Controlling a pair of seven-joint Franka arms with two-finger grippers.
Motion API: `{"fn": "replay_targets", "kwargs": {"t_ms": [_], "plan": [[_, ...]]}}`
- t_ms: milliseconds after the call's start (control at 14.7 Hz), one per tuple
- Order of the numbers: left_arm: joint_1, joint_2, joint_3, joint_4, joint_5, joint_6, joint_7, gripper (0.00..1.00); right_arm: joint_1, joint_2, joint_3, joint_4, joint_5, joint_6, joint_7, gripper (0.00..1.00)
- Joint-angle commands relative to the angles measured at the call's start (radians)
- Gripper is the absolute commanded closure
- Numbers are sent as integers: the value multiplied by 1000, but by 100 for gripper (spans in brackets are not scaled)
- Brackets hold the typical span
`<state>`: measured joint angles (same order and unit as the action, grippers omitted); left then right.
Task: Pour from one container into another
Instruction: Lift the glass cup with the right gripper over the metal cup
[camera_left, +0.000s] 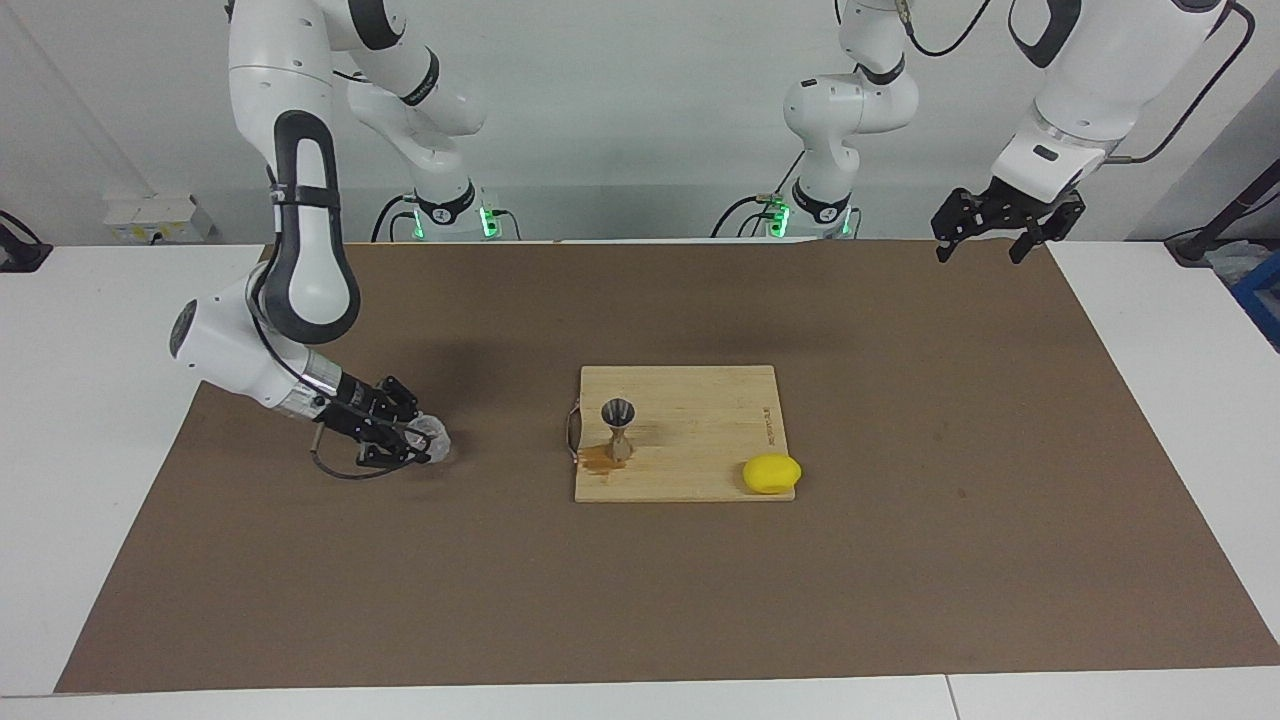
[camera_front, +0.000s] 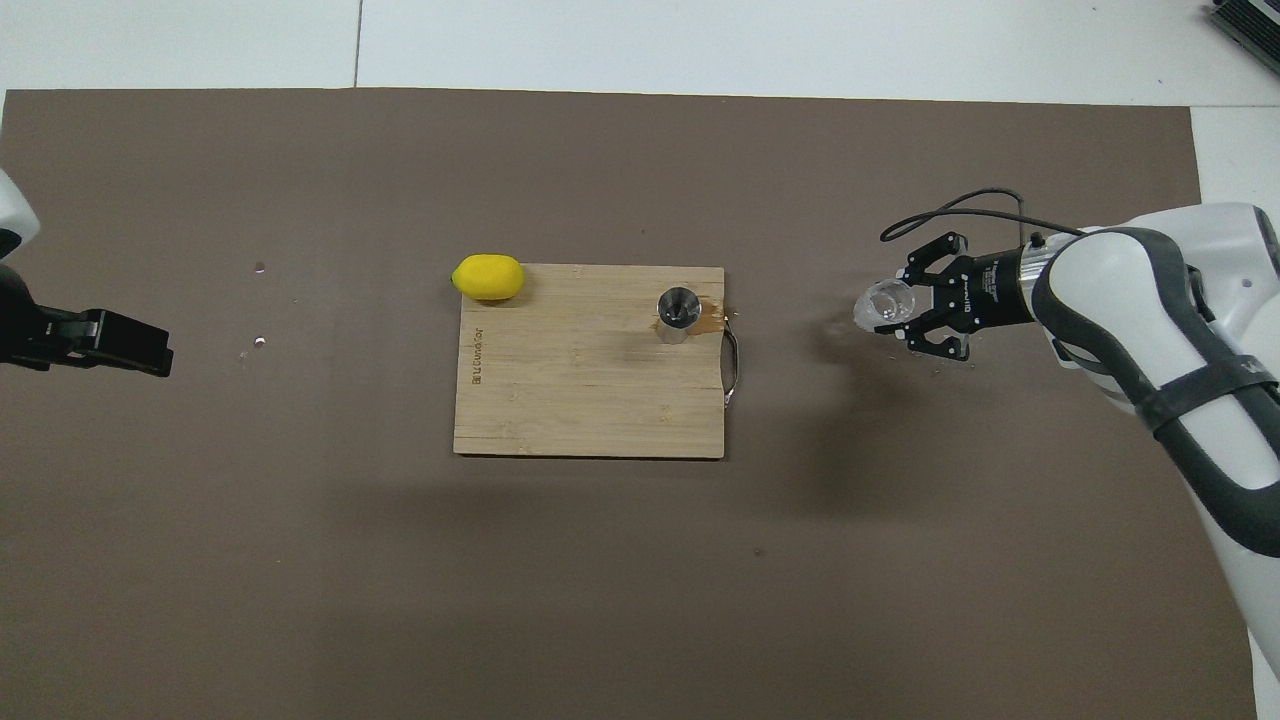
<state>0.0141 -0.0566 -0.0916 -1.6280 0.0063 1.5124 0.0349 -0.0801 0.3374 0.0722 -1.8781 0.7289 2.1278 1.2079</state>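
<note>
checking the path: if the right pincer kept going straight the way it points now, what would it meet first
Unclear whether it would be the mat or the jigger on the board: the right pincer, shut on the cup, could be angled more or less steeply down, and I can't tell which.

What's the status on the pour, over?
Right end effector shut on clear cup, over the mat. Left end effector open, waiting. Jigger upright on cutting board. Path clear, lemon off to the side.
</note>
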Motion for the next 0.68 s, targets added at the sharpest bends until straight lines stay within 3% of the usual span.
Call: {"fn": "replay_targets", "kwargs": {"t_ms": [0,204,611], "plan": [[17,-34,-8,-38,-12,15,10,0,48,0,-2,63,20,15,126,100],[17,-34,-8,-38,-12,15,11,0,135,3,-6,100,-5,53,240,100],[17,-34,-8,-38,-12,15,10,0,240,48,-2,237,-250,54,464,100]]}}
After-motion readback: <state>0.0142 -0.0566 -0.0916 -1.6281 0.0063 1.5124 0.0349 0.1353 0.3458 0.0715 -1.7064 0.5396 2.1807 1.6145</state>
